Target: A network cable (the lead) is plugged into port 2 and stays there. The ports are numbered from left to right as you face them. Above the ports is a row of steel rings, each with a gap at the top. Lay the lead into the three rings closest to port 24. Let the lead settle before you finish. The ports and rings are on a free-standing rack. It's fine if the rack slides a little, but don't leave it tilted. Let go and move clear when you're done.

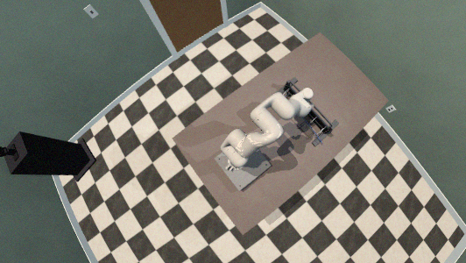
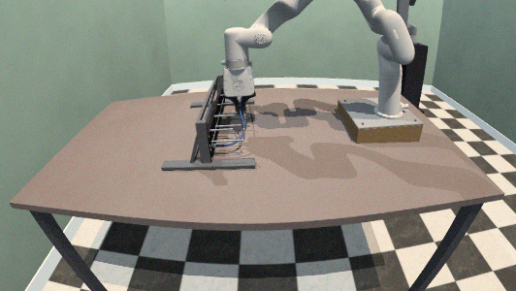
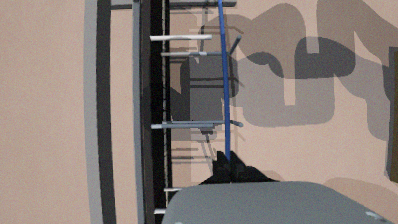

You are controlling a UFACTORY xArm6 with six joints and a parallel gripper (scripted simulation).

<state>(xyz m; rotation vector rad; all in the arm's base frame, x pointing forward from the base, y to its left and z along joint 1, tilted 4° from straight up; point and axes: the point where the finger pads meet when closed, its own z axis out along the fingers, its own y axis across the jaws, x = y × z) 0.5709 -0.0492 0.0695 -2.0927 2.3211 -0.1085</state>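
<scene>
The dark free-standing rack (image 2: 201, 128) (image 1: 326, 120) (image 3: 150, 100) stands upright on the brown table (image 2: 121, 160). Steel rings (image 2: 227, 127) (image 3: 195, 125) stick out from it toward the arm. The blue lead (image 3: 225, 75) (image 2: 232, 142) runs along the outer ends of the rings. In the wrist view it leaves my fingers and goes straight up the picture. My gripper (image 3: 224, 161) (image 2: 241, 103) is shut on the lead, just in front of the rack and above the rings near its far end. In the top view the arm hides the gripper. I cannot tell which rings hold the lead.
The arm's base block (image 2: 378, 123) (image 1: 243, 173) sits on the table to the right of the rack. A black box (image 1: 44, 153) (image 2: 414, 73) stands on the floor behind the base. The rack's flat foot (image 2: 209, 165) lies at its near end.
</scene>
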